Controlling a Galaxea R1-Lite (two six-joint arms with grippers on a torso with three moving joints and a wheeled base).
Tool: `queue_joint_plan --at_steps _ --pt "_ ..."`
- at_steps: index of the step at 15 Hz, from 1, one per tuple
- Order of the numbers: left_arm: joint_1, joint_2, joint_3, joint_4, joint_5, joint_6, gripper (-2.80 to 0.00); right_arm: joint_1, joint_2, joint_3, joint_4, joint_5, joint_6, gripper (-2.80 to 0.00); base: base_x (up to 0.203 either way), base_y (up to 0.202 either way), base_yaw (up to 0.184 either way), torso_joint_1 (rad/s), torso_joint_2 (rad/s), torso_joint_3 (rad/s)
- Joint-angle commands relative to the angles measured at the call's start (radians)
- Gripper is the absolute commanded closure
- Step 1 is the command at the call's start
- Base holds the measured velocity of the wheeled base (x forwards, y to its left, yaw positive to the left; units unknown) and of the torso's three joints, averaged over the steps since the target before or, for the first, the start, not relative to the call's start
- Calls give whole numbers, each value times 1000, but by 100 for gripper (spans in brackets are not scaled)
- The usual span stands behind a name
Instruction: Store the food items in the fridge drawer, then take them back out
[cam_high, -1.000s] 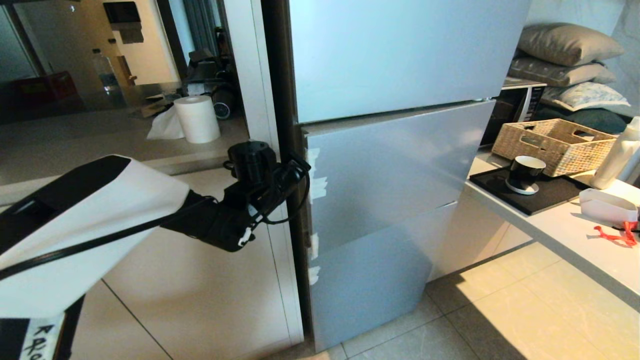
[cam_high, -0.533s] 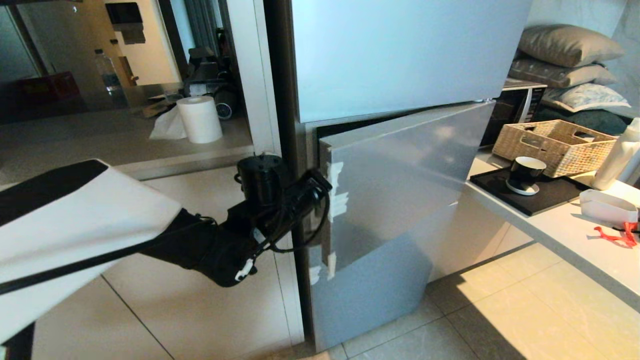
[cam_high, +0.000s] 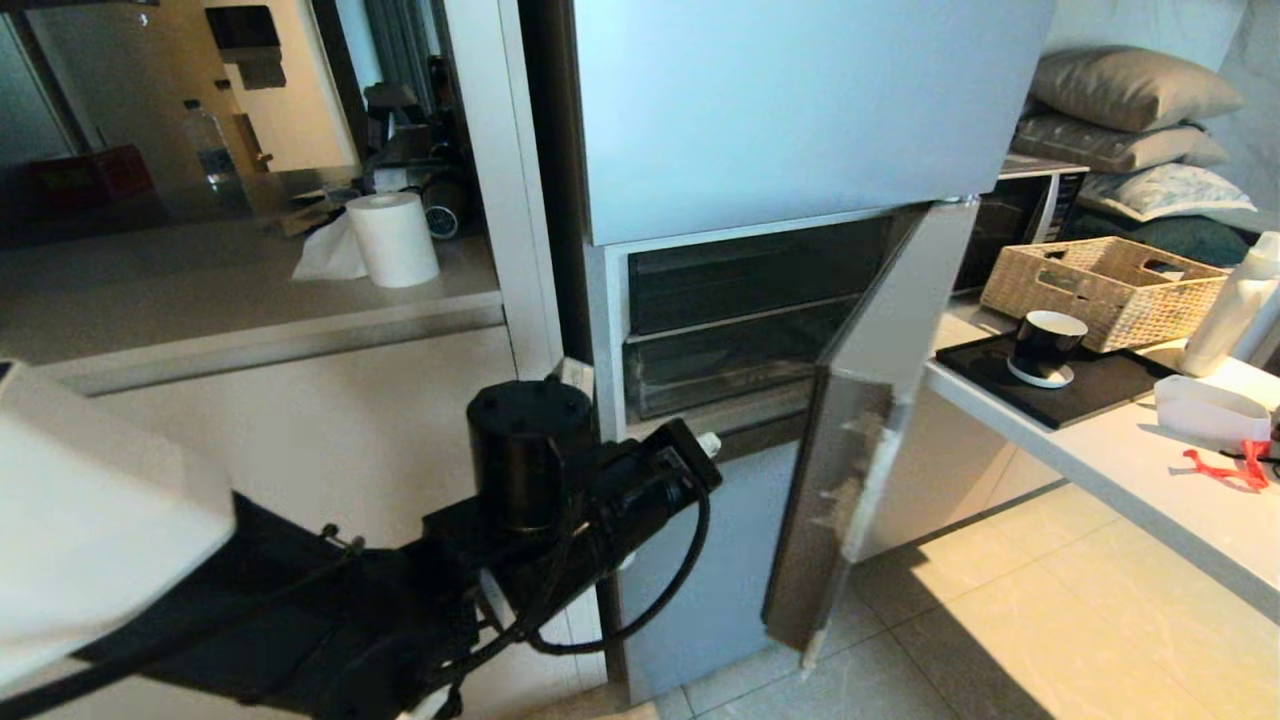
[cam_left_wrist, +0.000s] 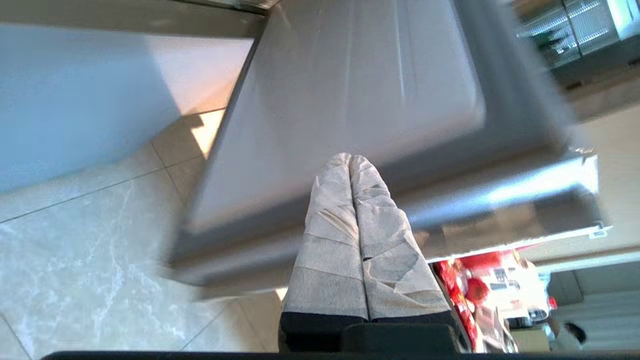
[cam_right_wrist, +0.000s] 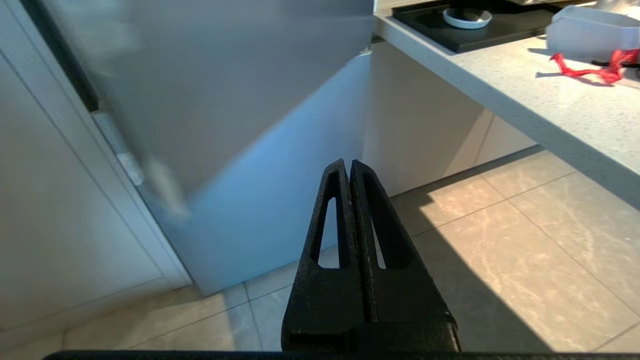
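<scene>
In the head view the fridge's middle door (cam_high: 850, 440) stands swung wide, and behind it two dark see-through bins sit one above the other; the lower one appears to be the fridge drawer (cam_high: 730, 365), pushed in, and its contents cannot be made out through the dim plastic. A second ago this door was flush with the fridge front, and half a second ago only ajar. The left arm has moved nearer the camera, its wrist now short of the door's free edge. On the counter (cam_high: 1120, 450) to the right, a wicker basket (cam_high: 1100, 285) holds nothing that can be made out, a dark cup (cam_high: 1042, 345) sits on a black tray (cam_high: 1080, 395), and a white tub (cam_high: 1210, 410) lies beside a red strap scrap (cam_high: 1225, 465). No red fruit shows here.

In the left wrist view the left gripper (cam_left_wrist: 351, 160) has its taped fingers (cam_left_wrist: 330, 240) pressed together, holding nothing, their tips just short of the blurred grey door panel.

In the right wrist view the right gripper (cam_right_wrist: 349, 165) is likewise closed tight and empty, hanging over the floor tiles (cam_right_wrist: 500, 260), well apart from the fridge ahead of its tips.
</scene>
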Motion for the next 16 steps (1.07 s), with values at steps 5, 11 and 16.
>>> queue_joint_plan --at_steps 5,11,16 --pt "-9 -338 119 93 103 288 0 0 1 0 0 0 0 0 0 0 0 0 0 0" --pt "186 -771 288 284 247 762 0 0 2 0 0 0 0 0 0 0 0 0 0 0" --pt "699 -1246 586 390 241 853 0 0 2 0 0 0 0 0 0 0 0 0 0 0"
